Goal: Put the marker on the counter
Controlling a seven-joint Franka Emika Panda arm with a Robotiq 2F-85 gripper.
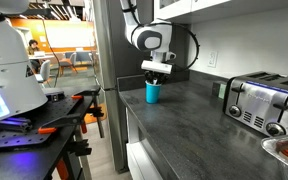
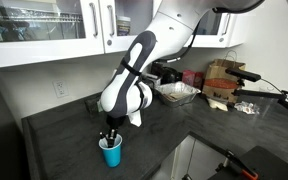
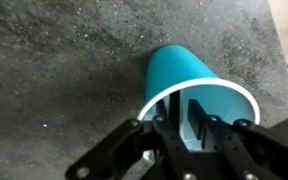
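Note:
A blue cup [image 1: 153,92] stands upright on the dark grey counter [image 1: 199,125], near its end; both also show in an exterior view, cup [image 2: 111,152] and counter [image 2: 59,135]. My gripper [image 1: 158,72] hangs straight over the cup with its fingers down inside it [image 2: 110,135]. In the wrist view the fingers [image 3: 187,108] are close together inside the cup [image 3: 174,70], closing on a thin stick, the marker [image 3: 191,125]. Most of the marker is hidden by the fingers and the cup wall.
A silver toaster [image 1: 262,103] stands further along the counter. A metal tray [image 2: 176,93] and a paper bag [image 2: 222,80] sit at the far end. A black workbench with orange clamps [image 1: 39,122] stands beside the counter's end. White cabinets [image 2: 54,30] hang above.

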